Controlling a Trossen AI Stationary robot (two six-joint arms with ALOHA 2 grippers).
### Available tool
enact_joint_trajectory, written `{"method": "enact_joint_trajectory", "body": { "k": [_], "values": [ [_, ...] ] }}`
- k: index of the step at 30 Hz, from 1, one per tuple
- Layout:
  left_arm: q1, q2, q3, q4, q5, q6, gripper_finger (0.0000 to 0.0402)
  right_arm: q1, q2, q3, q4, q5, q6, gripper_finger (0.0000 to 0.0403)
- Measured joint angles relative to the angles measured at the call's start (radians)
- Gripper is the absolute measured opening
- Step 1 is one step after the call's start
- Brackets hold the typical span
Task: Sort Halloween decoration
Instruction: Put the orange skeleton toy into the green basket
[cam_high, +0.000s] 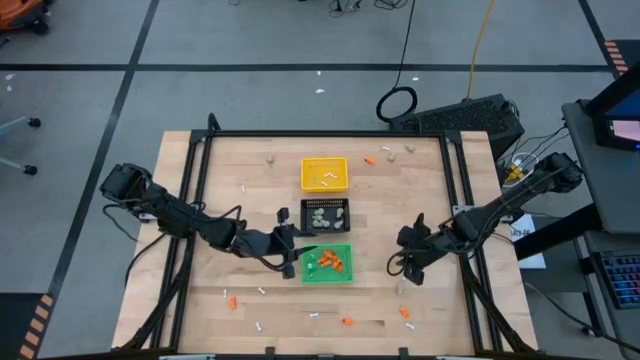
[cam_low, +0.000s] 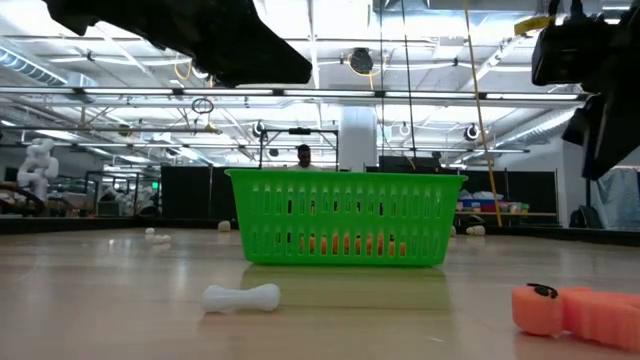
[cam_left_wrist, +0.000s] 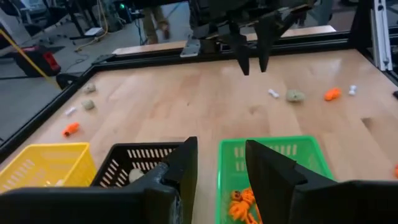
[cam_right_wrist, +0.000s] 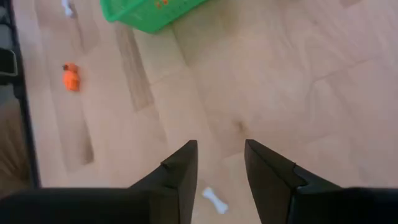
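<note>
The Halloween decoration lies scattered on the wooden table (cam_high: 250, 220): orange bits (cam_high: 347, 321), thin white sticks (cam_high: 262, 291) and beige-grey lumps (cam_high: 268, 158). More orange bits (cam_left_wrist: 242, 202) lie in the green tray (cam_high: 327, 263). My left gripper (cam_left_wrist: 221, 155) hangs open at that tray's left edge (cam_high: 297, 252), next to the black tray (cam_high: 326, 213), with nothing between its fingers. My right gripper (cam_high: 402, 265) is open to the right of the green tray, slanting down. A white stick (cam_right_wrist: 214, 199) lies on the table below the gap between its fingers (cam_right_wrist: 221, 155).
A yellow tray (cam_high: 325, 173) with white sticks stands beyond the black tray, which holds beige lumps (cam_high: 322, 213). A black frame (cam_high: 320, 133) rims the table. In the low view, a white stick (cam_low: 240, 297) and an orange bit (cam_low: 575, 312) lie in front of the green tray (cam_low: 345, 218).
</note>
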Motion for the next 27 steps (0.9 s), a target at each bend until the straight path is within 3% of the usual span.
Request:
{"method": "enact_joint_trajectory", "body": {
  "k": [7,13,21,27],
  "values": [
    [0.000,0.000,0.000,-0.004,0.001,-0.027,0.0134,0.029,0.000,0.000,-0.150,0.112,0.100,0.0143],
    [0.000,0.000,0.000,-0.004,0.010,-0.028,0.0134,-0.077,0.000,0.000,-0.256,0.233,0.023,0.0143],
    [0.000,0.000,0.000,-0.003,0.011,-0.029,0.0134,-0.404,0.000,0.000,-0.178,0.237,-0.359,0.0137],
    [-0.002,0.000,0.000,0.016,0.013,-0.082,0.0134,-0.657,0.000,0.000,0.058,0.212,-0.684,0.0128]
  ]
}}
